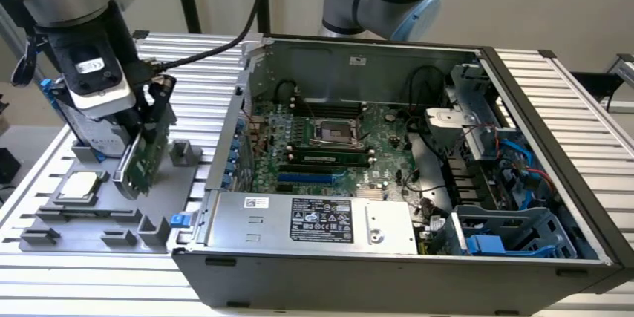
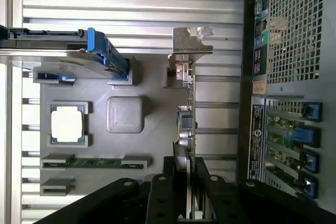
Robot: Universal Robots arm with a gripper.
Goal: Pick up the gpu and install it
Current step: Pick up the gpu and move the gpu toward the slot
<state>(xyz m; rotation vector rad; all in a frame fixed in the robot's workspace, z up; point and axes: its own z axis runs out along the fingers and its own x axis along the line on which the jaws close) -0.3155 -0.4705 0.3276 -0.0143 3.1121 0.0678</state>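
Observation:
The gpu [image 1: 139,155] is a green circuit board with a dark face, standing on edge and slightly tilted over the grey parts tray [image 1: 59,226] at the exterior view's left. My gripper [image 1: 147,109] is shut on its upper edge. In the wrist view the gpu [image 2: 187,121] runs edge-on away from my gripper [image 2: 185,184], its black fingers [image 2: 167,182] clamping both faces. The card's silver end bracket [image 2: 191,45] is at the far end. Whether the card's lower edge still touches the tray I cannot tell.
The tray [image 2: 157,82] also holds a square silver CPU [image 1: 79,184], a memory stick [image 2: 94,162] and a hard drive with blue rails [image 2: 105,56]. The open computer case [image 1: 595,183] lies to the exterior view's right, with its motherboard [image 1: 332,146] and power supply [image 1: 317,220] exposed.

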